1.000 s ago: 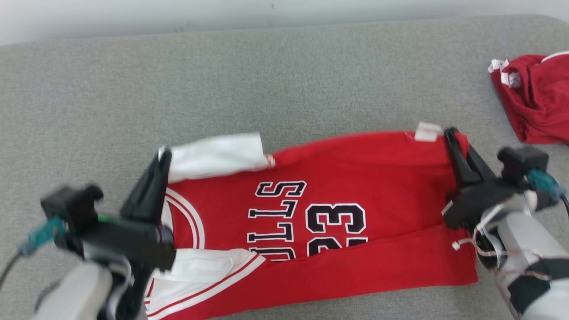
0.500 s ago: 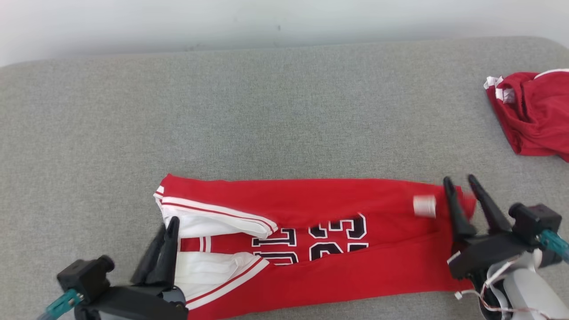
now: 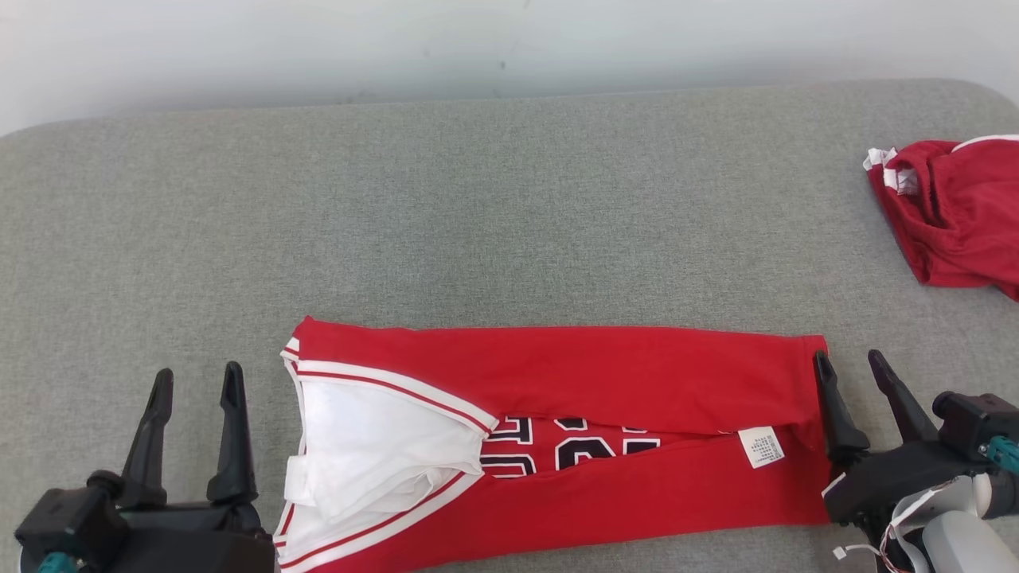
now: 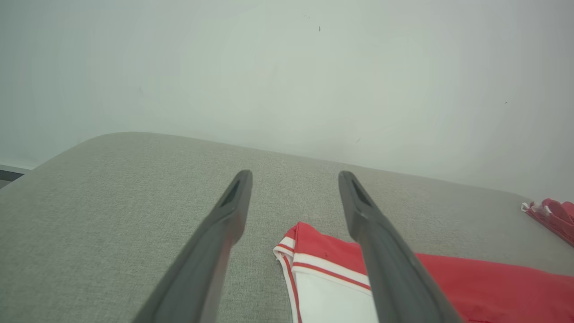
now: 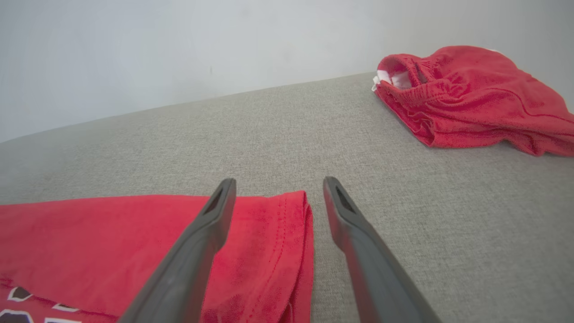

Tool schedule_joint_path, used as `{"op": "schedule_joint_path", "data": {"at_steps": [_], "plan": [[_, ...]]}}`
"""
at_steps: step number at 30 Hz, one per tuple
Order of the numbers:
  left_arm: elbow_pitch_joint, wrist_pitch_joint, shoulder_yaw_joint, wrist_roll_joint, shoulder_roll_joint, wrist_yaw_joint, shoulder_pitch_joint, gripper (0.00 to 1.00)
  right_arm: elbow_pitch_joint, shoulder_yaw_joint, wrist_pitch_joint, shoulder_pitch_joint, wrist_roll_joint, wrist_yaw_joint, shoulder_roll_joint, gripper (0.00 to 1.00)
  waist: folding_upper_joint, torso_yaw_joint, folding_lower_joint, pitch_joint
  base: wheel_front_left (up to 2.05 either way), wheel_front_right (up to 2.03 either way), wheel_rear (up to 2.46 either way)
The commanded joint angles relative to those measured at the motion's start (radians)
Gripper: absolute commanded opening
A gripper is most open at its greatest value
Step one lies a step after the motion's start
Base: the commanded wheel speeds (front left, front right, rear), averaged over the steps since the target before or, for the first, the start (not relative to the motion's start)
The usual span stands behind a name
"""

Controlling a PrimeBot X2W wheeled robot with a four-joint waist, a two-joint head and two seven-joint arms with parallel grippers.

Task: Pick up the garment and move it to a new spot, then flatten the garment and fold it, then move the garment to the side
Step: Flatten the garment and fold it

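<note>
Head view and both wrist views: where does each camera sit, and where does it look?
Head view: high, looking down at the folded jersey on the grey surface; left gripper and right gripper show, open.
Left wrist view: low, along its fingers, toward the jersey's neck end.
Right wrist view: low, along its fingers, over the hem end.
Both wrist views share the second red garment.

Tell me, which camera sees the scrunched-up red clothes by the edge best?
The right wrist view. There the crumpled red garment is close and big, with its folds and white trim clear. The head view has the garment far off, cut by the right edge. The left wrist view catches a tiny sliver.
</note>
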State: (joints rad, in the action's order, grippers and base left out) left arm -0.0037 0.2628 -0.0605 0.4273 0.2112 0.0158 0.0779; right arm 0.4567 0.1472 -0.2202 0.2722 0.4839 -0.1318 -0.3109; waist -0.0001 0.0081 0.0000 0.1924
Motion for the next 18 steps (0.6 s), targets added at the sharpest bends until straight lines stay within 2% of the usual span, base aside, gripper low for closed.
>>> {"op": "schedule_joint_path", "data": {"at_steps": [1, 9, 15, 16, 17, 18], "plan": [[-0.004, 0.002, 0.026, -0.045, -0.025, -0.016, -0.022, 1.0, 0.018, -0.01, 0.007, -0.006, 0.006, 0.003, 0.007, 1.0, 0.0001, 0.003, 0.0, -0.002, 0.0, 0.0, 0.0], [0.023, 0.002, 0.126, -0.17, -0.114, -0.089, -0.055, 1.0, 0.117, -0.018, 0.027, -0.029, 0.014, 0.003, 0.035, 1.0, 0.0001, 0.018, 0.0, -0.003, 0.0, 0.0, 0.0], [0.044, 0.002, 0.165, -0.208, -0.144, -0.12, -0.062, 1.0, 0.185, 0.017, 0.036, -0.031, 0.033, 0.003, 0.065, 1.0, 0.0001, 0.024, 0.0, -0.007, 0.0, 0.0, 0.0], [0.047, 0.002, 0.167, -0.214, -0.147, -0.121, -0.062, 1.0, 0.199, 0.022, 0.039, -0.031, 0.04, 0.003, 0.071, 0.87, 0.0001, 0.024, 0.0, -0.008, 0.0, 0.0, 0.0], [0.049, 0.002, 0.171, -0.219, -0.15, -0.124, -0.061, 1.0, 0.213, 0.027, 0.045, -0.031, 0.045, 0.003, 0.076, 0.49, 0.0001, 0.025, 0.0, -0.009, 0.0, 0.0, 0.0], [0.052, 0.002, 0.175, -0.223, -0.151, -0.127, -0.061, 1.0, 0.226, 0.031, 0.049, -0.029, 0.054, 0.003, 0.08, 0.2, 0.0001, 0.025, 0.0, -0.011, 0.0, 0.0, 0.0]]}}
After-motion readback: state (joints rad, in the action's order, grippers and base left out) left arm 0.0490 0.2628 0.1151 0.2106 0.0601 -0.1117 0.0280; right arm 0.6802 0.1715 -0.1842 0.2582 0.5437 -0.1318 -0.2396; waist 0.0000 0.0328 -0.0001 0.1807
